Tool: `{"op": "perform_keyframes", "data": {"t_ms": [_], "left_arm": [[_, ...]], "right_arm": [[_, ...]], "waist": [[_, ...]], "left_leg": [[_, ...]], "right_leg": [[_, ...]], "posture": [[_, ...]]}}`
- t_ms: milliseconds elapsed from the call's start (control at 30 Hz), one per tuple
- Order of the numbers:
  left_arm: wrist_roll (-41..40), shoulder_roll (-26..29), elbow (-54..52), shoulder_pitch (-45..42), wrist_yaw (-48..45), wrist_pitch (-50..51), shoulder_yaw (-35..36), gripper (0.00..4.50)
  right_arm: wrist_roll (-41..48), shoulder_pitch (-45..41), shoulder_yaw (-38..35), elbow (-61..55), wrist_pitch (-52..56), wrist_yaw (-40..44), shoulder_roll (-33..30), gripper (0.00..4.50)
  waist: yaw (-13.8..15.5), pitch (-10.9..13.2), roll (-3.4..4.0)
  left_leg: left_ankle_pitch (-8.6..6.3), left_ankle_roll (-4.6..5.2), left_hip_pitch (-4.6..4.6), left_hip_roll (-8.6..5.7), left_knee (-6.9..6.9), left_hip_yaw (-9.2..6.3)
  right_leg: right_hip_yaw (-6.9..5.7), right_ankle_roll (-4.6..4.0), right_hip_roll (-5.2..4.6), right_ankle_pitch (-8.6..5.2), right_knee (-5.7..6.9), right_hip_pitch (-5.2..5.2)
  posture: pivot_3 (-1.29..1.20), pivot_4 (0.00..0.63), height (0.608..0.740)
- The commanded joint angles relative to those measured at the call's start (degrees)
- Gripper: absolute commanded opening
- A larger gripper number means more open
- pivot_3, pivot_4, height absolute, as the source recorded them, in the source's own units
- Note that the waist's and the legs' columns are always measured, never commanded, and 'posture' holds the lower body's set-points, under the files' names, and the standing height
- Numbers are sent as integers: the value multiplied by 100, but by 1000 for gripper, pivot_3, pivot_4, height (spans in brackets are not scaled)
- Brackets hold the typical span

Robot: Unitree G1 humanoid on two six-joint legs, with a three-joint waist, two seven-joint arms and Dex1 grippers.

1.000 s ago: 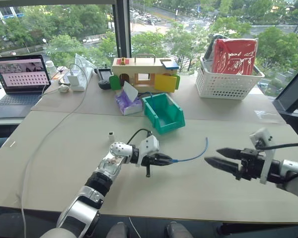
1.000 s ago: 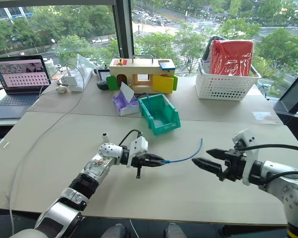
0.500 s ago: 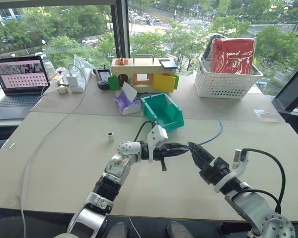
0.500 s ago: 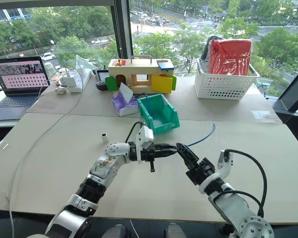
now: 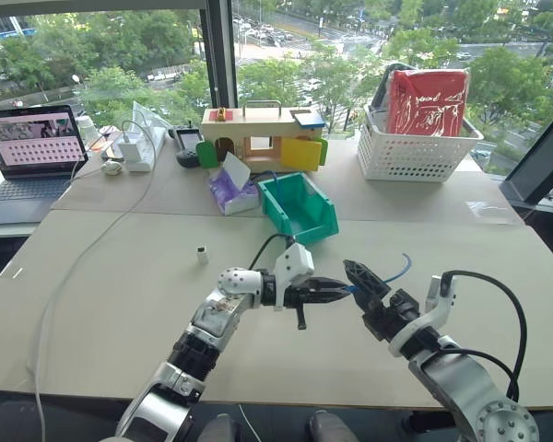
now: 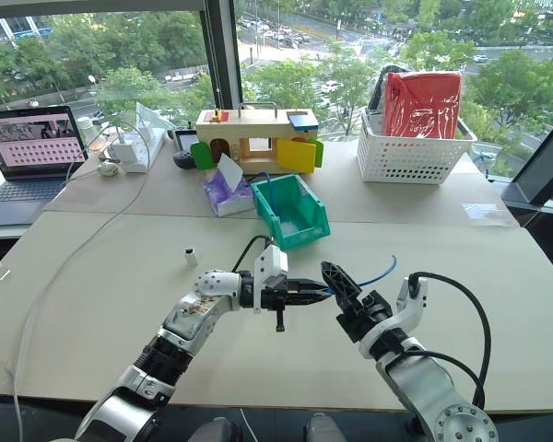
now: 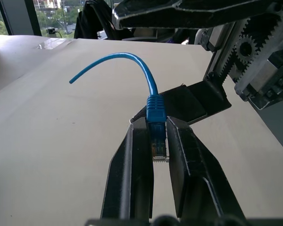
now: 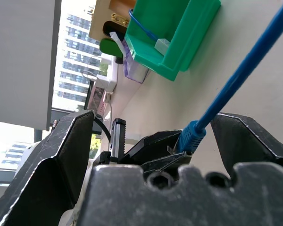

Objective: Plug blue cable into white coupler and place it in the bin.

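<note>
**Tally on the tables**

Two grippers: left (image 5: 336,288), right (image 5: 358,280). Two blue cables (image 7: 151,96). Two couplers (image 5: 202,254). One teal bin (image 5: 300,207). One white basket (image 5: 410,152) with one red bag (image 5: 429,101) in it. One wooden box (image 5: 258,136). One laptop (image 5: 29,152). One long white cord (image 5: 92,244). One purple tissue pack (image 5: 234,189). Two tables (image 5: 120,304) pushed together.

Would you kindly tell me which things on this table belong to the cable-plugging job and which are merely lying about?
Job:
- thin light-blue cable, plug pinched in the left gripper
- tiny white coupler block, alone on the table
- teal-green plastic bin
- right gripper, beside the plug

Lying about:
- white lattice basket
- wooden box with coloured flaps
- laptop
</note>
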Motion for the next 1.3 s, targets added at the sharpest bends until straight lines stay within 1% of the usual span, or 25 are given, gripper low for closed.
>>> {"op": "perform_keyframes", "data": {"t_ms": [33,67,133,267,300,467,500,567,700,767,800,833,867,900,933,967,1033,1100,1167,1233,1300], "left_arm": [[3,-33,-88,-107,-13,-77,-11,55],[6,-40,-83,-108,-8,-81,-13,55],[8,-48,-88,-103,-4,-83,-22,55],[12,-68,-53,-115,8,-93,-21,55],[9,-80,-42,-120,24,-90,-14,55],[-199,-171,-84,-114,81,170,112,55],[-345,-170,-142,-112,25,374,158,555],[-604,-53,-420,-53,-259,692,141,1160],[-493,516,-767,-97,-403,813,221,2605],[-689,733,-966,-125,-228,1042,581,3398],[-759,880,-1086,-117,-140,1124,775,3698],[-945,1078,-1243,-69,-30,1266,1134,4116],[-1073,1206,-1354,-34,47,1372,1372,4400],[-1160,1324,-1431,8,135,1445,1581,4465],[-1209,1495,-1459,82,400,1460,1992,4465],[-1225,1601,-1481,132,600,1467,2246,4465],[-951,1713,-1351,258,1561,1317,2924,4465],[-859,1583,-1515,472,2435,1335,3446,4465],[-919,1494,-1707,589,2750,1411,3577,4465],[-1173,1395,-2124,861,2806,1566,3575,4465],[-1320,1260,-2522,1147,2951,1665,3558,4465]], "right_arm": [[128,35,215,-352,-341,42,-116,2788],[146,58,269,-371,-402,37,-150,2478],[182,108,356,-398,-503,30,-234,1713],[245,168,518,-415,-663,31,-393,416],[257,181,553,-413,-699,29,-427,15],[286,198,671,-384,-850,26,-571,15],[289,189,689,-374,-881,28,-598,1],[209,154,688,-352,-992,64,-601,0],[34,123,462,-286,-1521,99,-312,0],[-15,143,446,-253,-1613,122,-273,0],[-17,142,449,-231,-1646,128,-266,0],[-1,110,472,-181,-1646,142,-285,0],[15,87,492,-146,-1650,156,-311,0],[39,60,510,-104,-1632,170,-348,0],[54,0,539,-15,-1587,202,-392,0],[74,-38,549,47,-1556,226,-431,0],[166,-130,568,185,-1571,232,-414,0],[264,-167,561,297,-1586,246,-389,0],[309,-176,549,343,-1576,269,-402,0],[341,-193,542,389,-1551,297,-432,0],[380,-200,542,420,-1522,319,-466,0]], "waist": [[0,0,0],[2,0,0],[5,0,0],[4,0,0],[4,0,0],[7,0,-1],[6,0,-1],[-4,0,-1],[-7,0,0],[-4,0,-1],[-3,0,-1],[-5,1,-1],[-13,1,0],[-23,1,0],[-23,2,0],[-31,2,0],[-23,2,0],[2,2,0],[27,3,-2],[79,4,-7],[106,4,-9]], "left_leg": [[0,0,0,0,0,0],[0,0,0,0,0,0],[0,0,0,0,0,0],[0,0,-2,0,0,0],[0,0,-1,0,0,1],[0,0,-2,0,0,0],[0,0,-2,0,0,1],[0,0,-2,0,0,0],[0,0,-1,3,0,-2],[0,0,1,4,0,0],[0,0,0,5,0,-1],[0,0,0,6,0,0],[0,0,0,7,0,-1],[0,0,1,9,0,0],[0,0,0,14,-1,1],[0,0,2,15,-1,0],[0,0,6,16,-2,1],[0,0,7,17,-2,0],[0,0,4,15,-2,0],[0,0,-4,9,-1,1],[0,-1,-9,7,-1,3]], "right_leg": [[1,0,0,0,0,0],[0,0,0,0,0,0],[0,0,0,0,-1,0],[0,0,-1,0,-4,0],[0,0,-1,0,-4,0],[1,0,-1,0,-4,1],[0,0,-1,0,-5,1],[1,0,-1,0,-4,1],[0,-2,3,-1,-3,-2],[1,-2,2,-1,-3,0],[0,-2,2,-1,-3,-1],[0,-2,2,-2,-3,-2],[0,-2,2,-2,-3,-2],[0,-3,3,-2,-2,-3],[0,-5,6,-2,-3,-6],[0,-8,7,-2,-1,-4],[-1,-9,7,-3,0,-3],[-1,-8,6,-3,0,-2],[-2,-8,3,-2,-3,-1],[-9,-33,-6,14,-4,-2],[-10,-34,-14,17,-11,-1]], "posture": [[0,150,719],[0,150,719],[0,150,719],[0,150,719],[0,150,719],[0,150,719],[0,150,719],[0,150,719],[0,150,719],[0,150,719],[0,150,719],[0,150,719],[0,150,719],[0,150,719],[0,150,719],[0,150,719],[0,150,719],[0,150,719],[0,150,719],[0,150,719],[0,150,719]]}}
